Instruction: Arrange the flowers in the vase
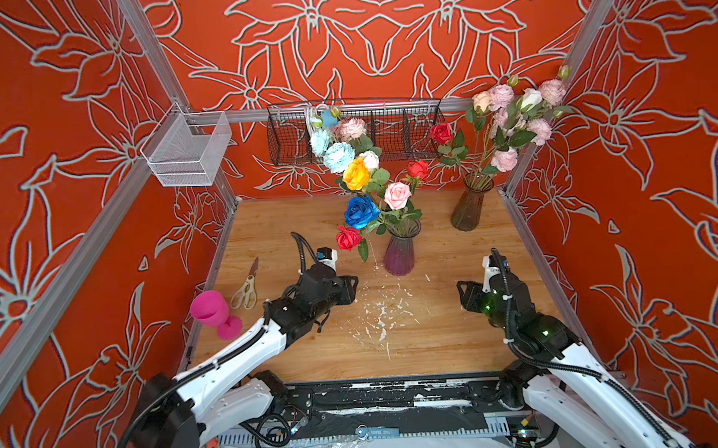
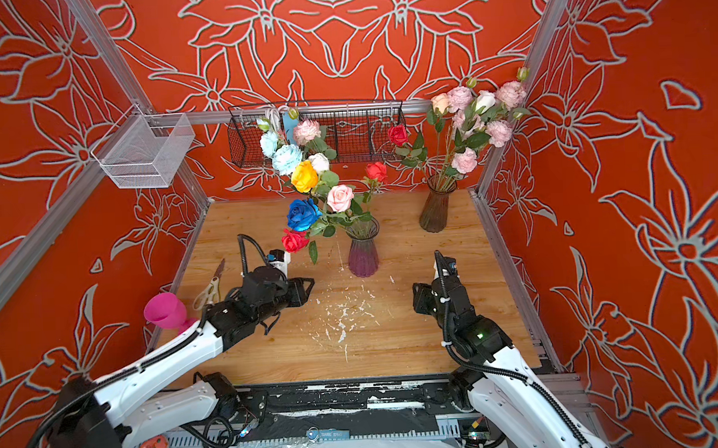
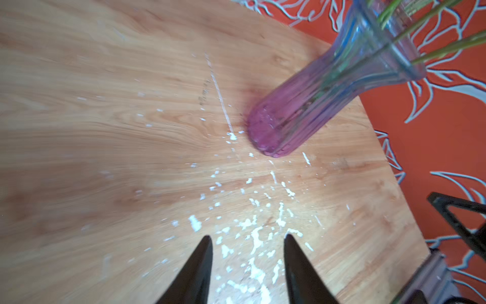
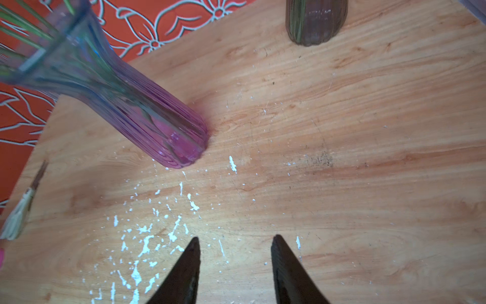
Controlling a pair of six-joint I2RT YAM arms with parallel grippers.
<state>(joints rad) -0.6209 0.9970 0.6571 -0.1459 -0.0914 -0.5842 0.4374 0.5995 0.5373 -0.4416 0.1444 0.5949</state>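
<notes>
Hovering left gripper [image 3: 247,238] low over wooden tabletop [image 1: 437,338], jaws apart, gripping nothing. Standing mixed roses [image 1: 361,211] in purple vase [image 1: 400,252] at centre, stems leaning on rim for support. Hovering right gripper [image 4: 235,238] likewise parted, empty, probably clearing blooms. Resting pink peonies [image 1: 506,114] in brown vase [image 1: 471,205], rear right.

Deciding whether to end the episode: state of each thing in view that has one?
purple vase, upright, stems inside
brown vase, upright, stems inside
flowers, all standing in the two vases
left claw, open, empty
right claw, open, empty
scissors, shut, flat on the table
pink goblet, seems upright
white mesh basket, hanging, looks empty
</notes>
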